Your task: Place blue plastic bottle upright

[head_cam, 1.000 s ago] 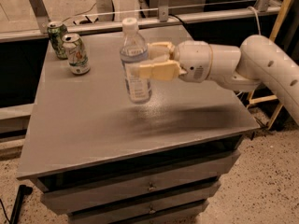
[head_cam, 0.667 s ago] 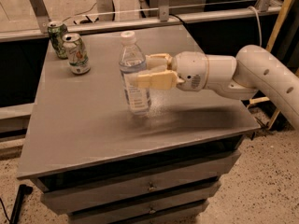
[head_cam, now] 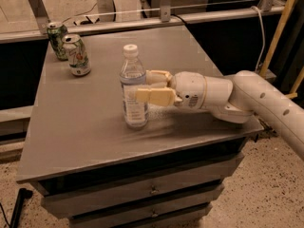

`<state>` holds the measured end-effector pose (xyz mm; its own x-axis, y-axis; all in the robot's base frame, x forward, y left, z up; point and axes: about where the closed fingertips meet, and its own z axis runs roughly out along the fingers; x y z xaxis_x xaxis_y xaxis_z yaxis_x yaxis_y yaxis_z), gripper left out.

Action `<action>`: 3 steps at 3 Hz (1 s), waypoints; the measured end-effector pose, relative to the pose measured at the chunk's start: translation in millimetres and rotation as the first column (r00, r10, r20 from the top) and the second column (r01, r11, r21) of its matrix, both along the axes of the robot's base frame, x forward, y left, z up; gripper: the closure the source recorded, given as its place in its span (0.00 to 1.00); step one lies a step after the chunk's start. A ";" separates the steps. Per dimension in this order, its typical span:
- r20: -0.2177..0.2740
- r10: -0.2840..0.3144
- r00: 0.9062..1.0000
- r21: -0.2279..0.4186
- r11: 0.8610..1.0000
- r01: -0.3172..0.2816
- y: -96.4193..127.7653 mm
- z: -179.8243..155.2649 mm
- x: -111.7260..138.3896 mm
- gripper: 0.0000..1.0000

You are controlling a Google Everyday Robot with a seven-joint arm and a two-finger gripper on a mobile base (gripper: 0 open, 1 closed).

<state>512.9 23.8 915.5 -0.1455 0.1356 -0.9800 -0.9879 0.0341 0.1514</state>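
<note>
1 blue plastic bottle [head_cam: 132, 77] | upright on tbl [head_cam: 85, 122] | pincer [head_cam: 143, 85] opening at midbody

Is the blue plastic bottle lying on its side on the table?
No, the blue plastic bottle stands upright on the table, cap on top, with the hand opening beside its middle.

I'm working in what looks like a lab or workshop bay: a grey drawer cabinet [head_cam: 85, 127] on a speckled floor [head_cam: 259, 194], a metal rail [head_cam: 223, 15] along its far edge, loose cables [head_cam: 90, 19] beyond it, and a yellow post [head_cam: 278, 27] at far right. My gripper [head_cam: 143, 85] is opening beside the blue plastic bottle [head_cam: 132, 72] mid-top.
</note>
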 end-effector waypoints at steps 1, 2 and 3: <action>0.016 -0.033 0.999 0.030 0.999 0.033 -3.1 -10.4 -6.8 0.07; 0.024 -0.038 0.999 0.033 0.999 0.037 -3.0 -11.7 -8.7 0.00; 0.028 -0.034 0.999 0.030 0.999 0.033 -3.7 -7.0 -8.4 0.00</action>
<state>504.5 20.1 908.5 -0.1123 0.1693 -0.9791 -0.9902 0.0634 0.1245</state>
